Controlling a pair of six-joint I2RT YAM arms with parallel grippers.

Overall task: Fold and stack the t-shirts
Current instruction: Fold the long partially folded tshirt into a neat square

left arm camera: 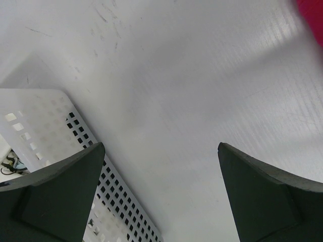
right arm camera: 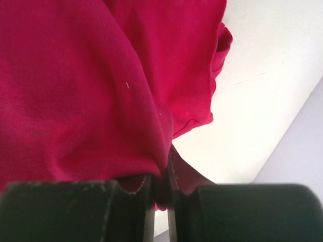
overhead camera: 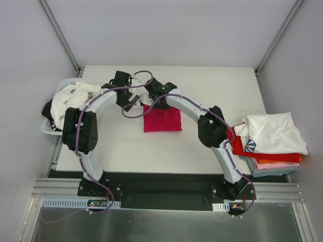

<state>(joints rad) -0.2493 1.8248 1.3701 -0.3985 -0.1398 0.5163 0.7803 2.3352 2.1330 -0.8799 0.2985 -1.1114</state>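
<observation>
Robot lab cell, white table boxed by plain grey panels, aluminium rail at near edge

The crimson-magenta t-shirt lies folded into a compact rectangle in the middle of the table. At the right edge a loosely folded white t-shirt tops a stack of a red t-shirt, an orange t-shirt and a pink t-shirt. A crumpled printed white t-shirt and a dark t-shirt lie in the basket at the left.

Soft, matt, creased cloth of the crimson t-shirt, smooth matt white table with faint scuffs, perforated white plastic basket at its far left corner
</observation>
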